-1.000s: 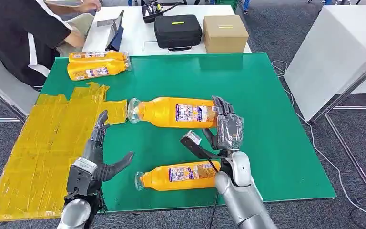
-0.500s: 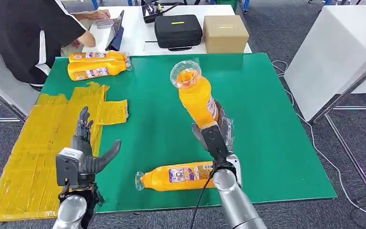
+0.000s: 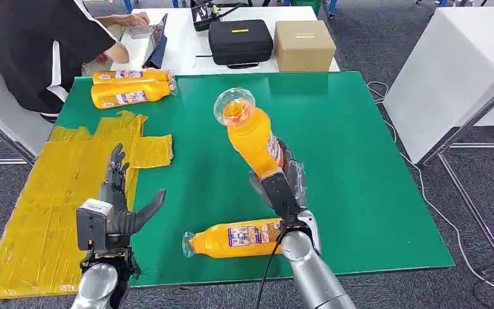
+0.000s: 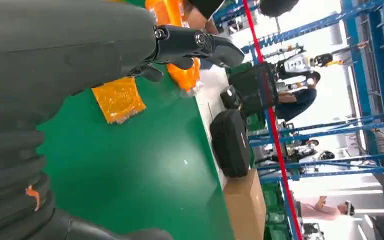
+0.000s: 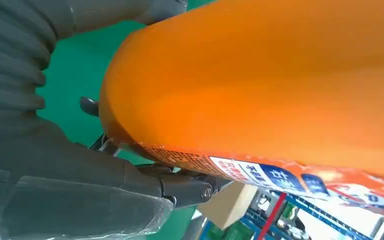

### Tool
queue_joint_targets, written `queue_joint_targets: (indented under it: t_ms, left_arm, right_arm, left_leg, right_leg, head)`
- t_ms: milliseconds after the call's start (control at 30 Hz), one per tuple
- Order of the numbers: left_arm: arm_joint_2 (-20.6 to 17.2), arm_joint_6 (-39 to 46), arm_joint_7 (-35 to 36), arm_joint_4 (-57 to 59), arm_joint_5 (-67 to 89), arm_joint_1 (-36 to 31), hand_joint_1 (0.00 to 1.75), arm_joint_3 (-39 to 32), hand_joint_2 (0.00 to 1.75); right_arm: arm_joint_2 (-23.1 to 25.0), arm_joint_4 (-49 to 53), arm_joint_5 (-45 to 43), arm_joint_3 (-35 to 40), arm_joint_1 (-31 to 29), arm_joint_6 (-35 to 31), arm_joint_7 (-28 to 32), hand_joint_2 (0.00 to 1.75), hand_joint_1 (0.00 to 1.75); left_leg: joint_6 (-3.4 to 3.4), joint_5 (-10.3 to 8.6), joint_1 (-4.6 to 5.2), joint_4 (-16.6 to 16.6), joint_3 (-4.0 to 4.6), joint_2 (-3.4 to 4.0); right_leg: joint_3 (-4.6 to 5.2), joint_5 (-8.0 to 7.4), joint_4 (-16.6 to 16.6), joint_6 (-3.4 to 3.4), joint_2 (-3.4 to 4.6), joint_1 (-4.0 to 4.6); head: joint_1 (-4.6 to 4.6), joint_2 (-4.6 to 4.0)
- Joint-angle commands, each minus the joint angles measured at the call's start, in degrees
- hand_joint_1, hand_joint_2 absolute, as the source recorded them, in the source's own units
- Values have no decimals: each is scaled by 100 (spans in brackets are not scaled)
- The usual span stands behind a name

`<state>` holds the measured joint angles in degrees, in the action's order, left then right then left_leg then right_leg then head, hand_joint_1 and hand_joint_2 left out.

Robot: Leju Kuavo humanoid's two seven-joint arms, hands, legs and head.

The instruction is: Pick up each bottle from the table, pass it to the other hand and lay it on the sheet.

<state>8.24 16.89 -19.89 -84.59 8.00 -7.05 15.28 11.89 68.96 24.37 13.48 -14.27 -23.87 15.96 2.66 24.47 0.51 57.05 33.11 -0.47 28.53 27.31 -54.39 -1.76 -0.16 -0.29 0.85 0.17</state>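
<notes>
We're gripping the lifted bottle (image 3: pixel 252 134) in our right hand (image 3: pixel 282 182), tilting it toward our spread, empty left hand (image 3: pixel 117 205) for handover.

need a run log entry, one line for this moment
right hand: holds raised bottle | left hand: open, above yellow sheet | handover: pending

left hand (image 3: pixel 117 205): raised, fingers spread, holding nothing | right hand (image 3: pixel 282 183): raised mid-scene, fingers wrapped round a bottle (image 3: pixel 251 133)
</notes>
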Motion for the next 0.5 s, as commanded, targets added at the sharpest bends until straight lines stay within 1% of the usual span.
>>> queue_joint_targets:
  t_ms: [33, 100, 133, 167, 200, 233, 267, 300, 400, 500]
  left_arm:
    - [-196, -627, 135, 261, -401, -148, 0, 294, 175]
    - [-215, -781, 225, 286, -305, -229, 0, 423, 175]
    - [-279, -999, 345, 321, -233, -325, 0, 559, 175]
    - [-308, -1108, 396, 333, -184, -374, 0, 613, 175]
    - [-379, -1286, 466, 354, 9, -481, 0, 733, 175]
    - [-401, -1427, 507, 335, 183, -533, 0, 767, 175]
    - [-418, -1640, 531, 284, 336, -578, 0, 777, 175]
    - [-409, -1754, 548, 246, 390, -600, 0, 748, 175]
    - [-444, -1924, 598, 153, 436, -641, 0, 705, 175]
    - [-463, -1952, 606, 114, 416, -631, 0, 684, 175]
  right_arm:
    - [-40, -768, -285, 565, -362, 225, 162, 175, 175]
    - [-38, -775, -363, 725, -352, 454, 229, 175, 175]
    - [-66, -743, -446, 833, -347, 703, 273, 175, 175]
    - [-86, -721, -454, 894, -347, 808, 273, 175, 175]
    - [-153, -634, -483, 1008, -340, 1070, 310, 175, 175]
    - [-198, -540, -443, 1057, -313, 1180, 324, 175, 175]
    - [-288, -384, -425, 1126, -274, 1498, 328, 175, 175]
    - [-329, -260, -412, 1104, -228, 1670, 307, 175, 175]
    - [-413, -49, -295, 1066, -161, 1982, 230, 175, 175]
    - [-423, 13, -298, 1041, -138, 2024, 220, 175, 175]
  left_leg:
    - [-20, 5, -5, -6, -19, 18]
    - [-20, 4, -3, -5, -15, 13]
    - [-17, 4, -4, -4, -13, 11]
    - [-11, 1, -2, -4, -6, 4]
    - [-18, 2, -4, -3, -10, 4]
    - [-13, 0, -3, -2, -3, -1]
    - [-18, 1, -5, -1, -6, -4]
    - [-11, -2, -3, -1, 2, -7]
    - [-17, 2, -5, 1, -3, -8]
    - [-15, 2, -4, 0, -3, -3]
  right_leg:
    - [-16, 0, 8, 6, 15, 4]
    - [-13, 1, 6, 6, 11, 2]
    - [-12, 0, 6, 5, 10, 3]
    - [-5, 0, 4, 4, 3, 2]
    - [-11, 1, 5, 5, 2, 3]
    - [-4, 1, 3, 4, -2, 2]
    - [-8, 2, 3, 5, -6, 3]
    - [1, 0, 2, 3, -7, 2]
    - [-7, 4, 3, 4, -9, 3]
    - [-5, 3, 3, 3, -4, 3]
  head:
    - [0, 2]
    - [0, 0]
    - [0, 0]
    - [-2, 0]
    - [0, 0]
    - [0, 2]
    - [0, 0]
    - [-2, 0]
    - [-2, 0]
    - [2, 0]
